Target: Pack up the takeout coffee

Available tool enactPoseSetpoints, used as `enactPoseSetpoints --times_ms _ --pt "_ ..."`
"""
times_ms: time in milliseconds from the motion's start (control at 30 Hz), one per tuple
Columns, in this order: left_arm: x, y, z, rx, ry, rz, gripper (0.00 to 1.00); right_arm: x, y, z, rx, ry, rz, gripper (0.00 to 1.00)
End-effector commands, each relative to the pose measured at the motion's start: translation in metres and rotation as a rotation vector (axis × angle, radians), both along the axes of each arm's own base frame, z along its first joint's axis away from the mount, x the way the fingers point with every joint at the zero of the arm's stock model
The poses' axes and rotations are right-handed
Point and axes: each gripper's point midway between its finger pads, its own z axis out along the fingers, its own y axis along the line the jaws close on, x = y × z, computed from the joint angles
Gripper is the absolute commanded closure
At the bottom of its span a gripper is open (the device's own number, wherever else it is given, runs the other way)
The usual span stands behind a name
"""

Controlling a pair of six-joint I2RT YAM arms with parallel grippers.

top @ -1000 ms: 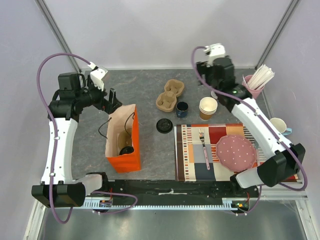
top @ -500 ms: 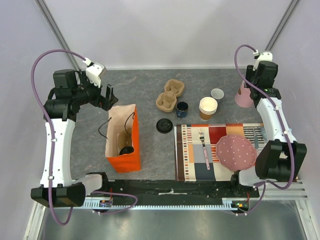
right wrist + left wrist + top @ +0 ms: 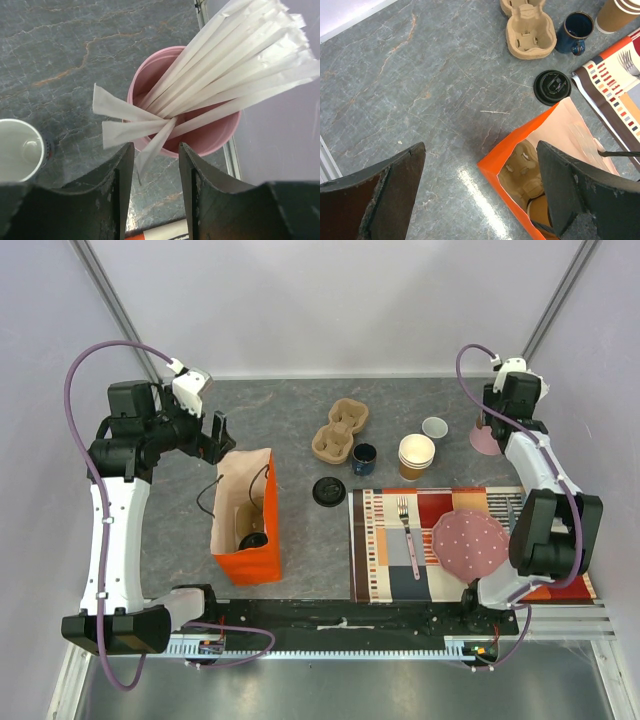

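Observation:
The takeout coffee [image 3: 253,540], a kraft cup with a black lid, stands inside the open orange paper bag [image 3: 262,565], beside a cardboard carrier [image 3: 524,170]. In the left wrist view only a bit of the cup [image 3: 538,214] shows at the bag's bottom. My left gripper [image 3: 221,437] is open and empty above the bag's far left corner [image 3: 480,200]. My right gripper [image 3: 497,418] is closing over the pink straw cup [image 3: 210,135] at the back right. One wrapped straw's end [image 3: 150,152] hangs between its jaws [image 3: 155,195].
A loose black lid [image 3: 328,491], a cardboard cup carrier [image 3: 340,430], a blue mug [image 3: 364,458], a stack of lidless paper cups [image 3: 416,456] and a small white cup [image 3: 434,427] stand mid-table. A striped placemat [image 3: 385,570] holds a fork [image 3: 408,535] and pink plate [image 3: 471,545].
My right arm has swung from the back middle to the far right and now hangs over the pink straw cup. My left gripper has drawn back slightly from the bag.

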Motion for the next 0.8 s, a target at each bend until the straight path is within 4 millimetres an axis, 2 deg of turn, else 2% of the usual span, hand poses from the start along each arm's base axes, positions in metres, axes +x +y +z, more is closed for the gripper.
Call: enactPoseSetpoints --times_ms 0,333,533,667,767 --pt "0.001 0.0016 0.0153 0.012 -0.042 0.01 0.02 0.0239 -0.0075 0.0295 -0.043 -0.085 0.021 0.53" --pt "0.0021 0.0005 0.015 0.011 -0.04 0.004 0.02 0.0273 -0.0152 0.035 -0.092 -0.086 0.008 0.58" --pt "0.0011 0.0007 0.0157 0.01 -0.043 0.004 0.02 0.031 -0.0118 0.0348 -0.074 -0.088 0.03 0.71" --pt "0.001 0.0013 0.0143 0.015 -0.041 0.003 0.02 0.0311 -0.0097 0.0346 -0.065 -0.083 0.035 0.74" --pt "0.0013 0.0006 0.013 0.012 -0.038 0.001 0.02 0.0287 -0.0093 0.0359 -0.064 -0.081 0.038 0.81"
